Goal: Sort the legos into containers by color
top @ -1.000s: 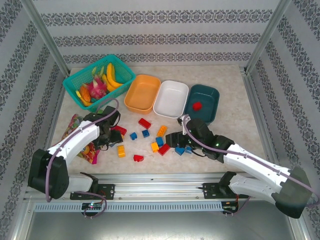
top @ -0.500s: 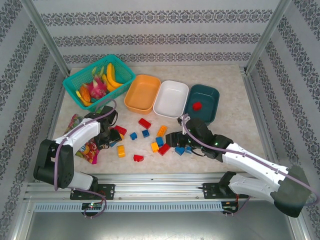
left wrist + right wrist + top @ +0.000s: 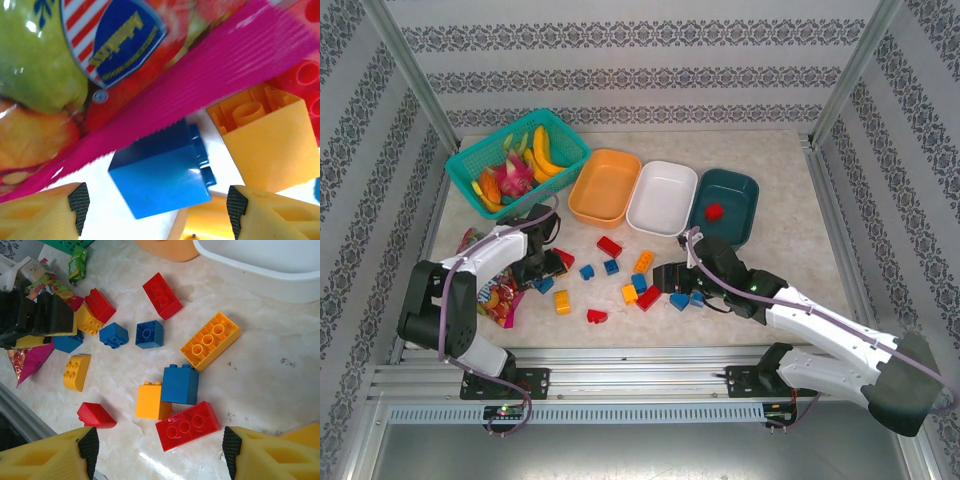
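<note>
1. Marbled table point(image 3: 790, 250) carries the scattered legos point(image 3: 643, 262); one blue brick point(image 3: 157, 172) lies against the pink edge of the bag point(image 3: 150, 75).
2. That brick sits between the fingers of my left gripper point(image 3: 157, 202), spread wide and empty; its studs point sideways toward an orange brick point(image 3: 265, 135).
3. Left is the nearer arm; I judge a straight drop and close would do.
4. My right gripper point(image 3: 160, 452), wide too, hovers above a red brick point(image 3: 187, 425) whose long axis runs finger to finger.
5. Beyond stand the orange bowl point(image 3: 605, 190), white bowl point(image 3: 662, 200), teal bowl point(image 3: 738, 188).
</note>
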Robot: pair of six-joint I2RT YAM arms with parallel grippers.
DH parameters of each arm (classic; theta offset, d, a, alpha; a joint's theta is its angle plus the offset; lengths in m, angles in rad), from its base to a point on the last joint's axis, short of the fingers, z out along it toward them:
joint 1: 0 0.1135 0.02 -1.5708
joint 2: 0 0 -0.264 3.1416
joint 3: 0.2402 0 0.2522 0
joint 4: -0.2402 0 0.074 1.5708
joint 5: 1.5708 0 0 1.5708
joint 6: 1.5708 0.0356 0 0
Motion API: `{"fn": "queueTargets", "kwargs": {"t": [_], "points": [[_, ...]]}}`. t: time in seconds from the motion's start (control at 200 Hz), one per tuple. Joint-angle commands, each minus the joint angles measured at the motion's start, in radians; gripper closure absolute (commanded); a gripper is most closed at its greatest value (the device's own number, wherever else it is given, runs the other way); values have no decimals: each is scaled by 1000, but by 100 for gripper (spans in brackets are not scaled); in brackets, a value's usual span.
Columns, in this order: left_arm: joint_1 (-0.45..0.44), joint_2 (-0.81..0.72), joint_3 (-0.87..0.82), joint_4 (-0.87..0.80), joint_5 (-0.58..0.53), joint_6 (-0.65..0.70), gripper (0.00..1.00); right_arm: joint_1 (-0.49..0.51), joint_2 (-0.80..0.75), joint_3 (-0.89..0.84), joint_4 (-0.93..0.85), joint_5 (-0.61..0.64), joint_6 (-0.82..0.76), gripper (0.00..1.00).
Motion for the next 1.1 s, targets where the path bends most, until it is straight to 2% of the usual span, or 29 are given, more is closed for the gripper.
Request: {"fn": "queueTargets", "kwargs": {"t": [0.0, 0.165, 0.475, 0.719, 0.844, 0.909, 0.999, 1.094], "points": [[10, 25, 28, 17, -26, 8, 24, -11, -27, -9, 3, 28, 19, 31], [9, 64, 52, 4, -19, 1, 25, -14, -41, -10, -15, 32, 19, 31], [10, -71, -89, 25, -23, -64, 30, -20, -44, -18, -7, 39, 30, 31], [11, -4, -51, 59, -41, -34, 30, -18, 9, 3, 58, -21, 8, 31], [11, 23, -57, 93, -44, -6, 36, -19, -6, -24, 178, -85, 9, 30], [10, 39, -53, 105, -44, 11, 43, -19, -13, -38, 231, -110, 16, 29], [11, 54, -38, 105, -42, 24, 53, -18, -12, -41, 253, -128, 24, 28], [10, 49, -35, 108, -38, 25, 57, -18, -3, -37, 253, -134, 28, 28]]}}
